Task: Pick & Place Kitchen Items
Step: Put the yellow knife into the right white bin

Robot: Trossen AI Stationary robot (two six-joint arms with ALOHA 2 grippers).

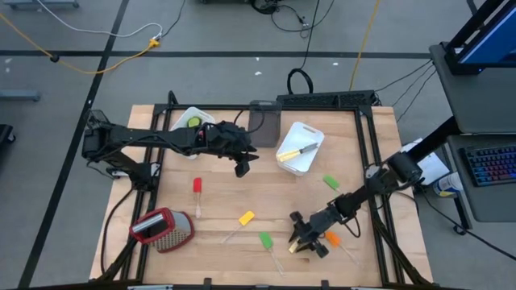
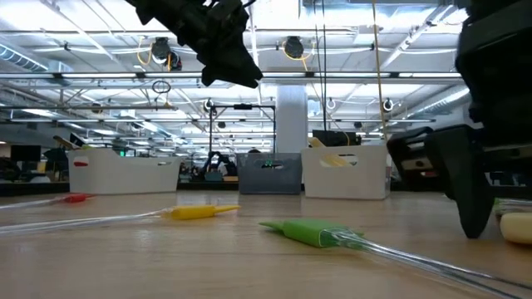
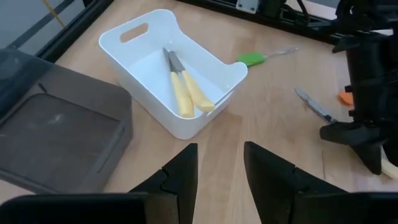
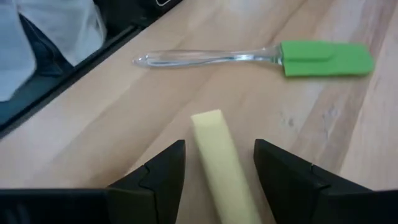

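Right gripper [image 1: 304,244] low at the table's [image 1: 218,201] front edge, well in front of the white tub [image 1: 310,155], fingers [image 4: 163,174] spread to either side of a pale yellow knife handle [image 4: 219,155] lying flat on the wood; no contact visible, handle between the fingers but not pinched. Blade end of that knife hidden under the gripper. Just beyond the handle, a green spatula [image 4: 323,59] with a clear stem, flat on the table.

Left gripper [image 1: 242,167] raised above the table, just left of the white tub, fingers [image 3: 180,177] apart with nothing between them. In the tub, two pale-handled knives [image 3: 186,93] side by side, touching along their handles.

Also on the table relative to the white tub: a second green spatula [image 1: 330,183] just in front of it; an orange spatula [image 1: 331,238] farther forward, beside the right gripper; a yellow spatula [image 1: 245,218] forward and left; a red spatula [image 1: 197,187] farther left; a metal grater with red top [image 1: 157,228] at the front left corner. Another white tub [image 1: 187,121] well to the left at the back, something green inside, partly hidden by the left arm. A dark tub [image 3: 56,140] just left of the white tub.
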